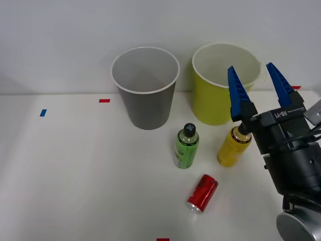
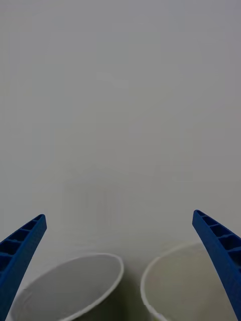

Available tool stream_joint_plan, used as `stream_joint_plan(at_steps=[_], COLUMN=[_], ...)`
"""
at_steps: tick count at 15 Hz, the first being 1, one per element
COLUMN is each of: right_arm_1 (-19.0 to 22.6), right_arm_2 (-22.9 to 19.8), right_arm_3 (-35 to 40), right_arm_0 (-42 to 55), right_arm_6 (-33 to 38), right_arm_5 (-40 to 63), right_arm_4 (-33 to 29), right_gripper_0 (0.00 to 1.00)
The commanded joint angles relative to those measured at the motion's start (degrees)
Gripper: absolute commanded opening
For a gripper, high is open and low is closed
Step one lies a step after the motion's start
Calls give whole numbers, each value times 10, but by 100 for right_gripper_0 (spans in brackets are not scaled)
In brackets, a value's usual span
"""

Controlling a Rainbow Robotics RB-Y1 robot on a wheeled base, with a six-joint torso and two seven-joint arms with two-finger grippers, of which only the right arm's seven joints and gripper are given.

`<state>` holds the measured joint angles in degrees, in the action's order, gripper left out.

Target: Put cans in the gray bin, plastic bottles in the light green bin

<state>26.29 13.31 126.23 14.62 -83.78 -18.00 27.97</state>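
Observation:
The gray bin (image 1: pixel 145 100) and the light green bin (image 1: pixel 213 100) stand side by side at the back of the table. A green plastic bottle (image 1: pixel 186 148) with a black cap stands in front of the gap between them. To its right is a yellow plastic bottle (image 1: pixel 230 149), its top partly hidden by my arm. A red can (image 1: pixel 202 193) lies on its side nearer to me. My right gripper (image 1: pixel 251 68) is open and holds nothing, raised over the yellow bottle and in front of the light green bin. From the wrist, both rims show: gray bin (image 2: pixel 70 281), light green bin (image 2: pixel 186 281), gripper (image 2: pixel 119 215).
A plain white wall rises right behind the bins. Small red tape marks (image 1: pixel 104 100) and a blue one (image 1: pixel 43 112) lie flat on the white table (image 1: pixel 75 175). The table's left half is open surface.

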Motion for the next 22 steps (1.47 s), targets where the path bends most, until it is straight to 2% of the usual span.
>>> stream_joint_plan(at_steps=[1,3,6,12,19,22], right_arm_1=[5,0,-45,-114,-109,-107], right_arm_2=[-38,-52,-65,-99,-108,-106], right_arm_3=[5,5,16,19,19,14], right_arm_0=[68,90,143,218,321,366], right_arm_6=[-9,-12,-28,-41,-42,-33], right_arm_5=[-14,-15,-15,-15,-15,-14], right_arm_4=[-8,-11,-27,-137,-183,-261], right_gripper_0=[100,100,100,100,100,100])
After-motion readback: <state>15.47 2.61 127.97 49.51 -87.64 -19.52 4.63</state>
